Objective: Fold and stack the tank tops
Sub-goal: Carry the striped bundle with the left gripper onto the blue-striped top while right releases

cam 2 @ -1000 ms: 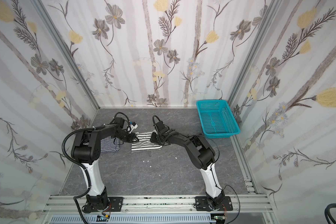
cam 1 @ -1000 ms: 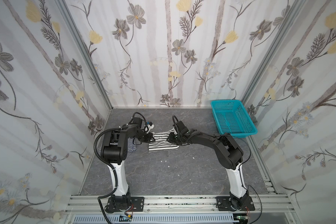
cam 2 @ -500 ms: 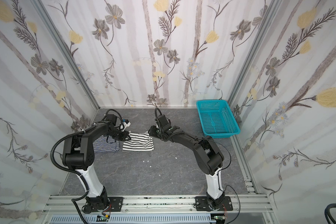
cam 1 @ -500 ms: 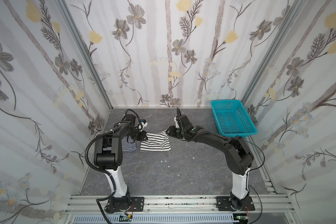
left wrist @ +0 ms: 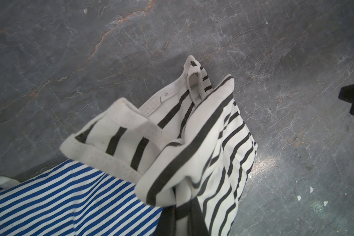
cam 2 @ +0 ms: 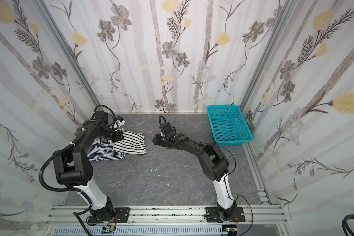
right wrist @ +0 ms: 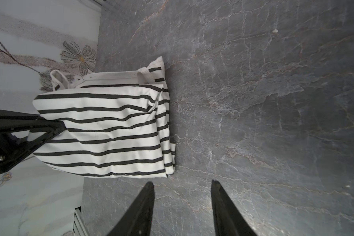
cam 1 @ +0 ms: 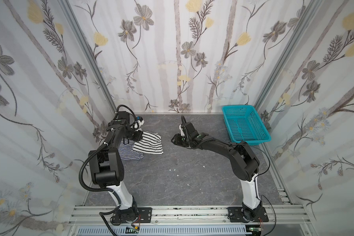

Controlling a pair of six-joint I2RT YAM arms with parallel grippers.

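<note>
Left tool clamping soft black-and-white wide-striped tank top, overlapping thin navy-striped top on grey counter; right tool hovering, jaws apart, empty.

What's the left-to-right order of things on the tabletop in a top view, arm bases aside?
navy-and-white striped tank top → black-and-white striped tank top → right gripper → teal perforated basket
</note>
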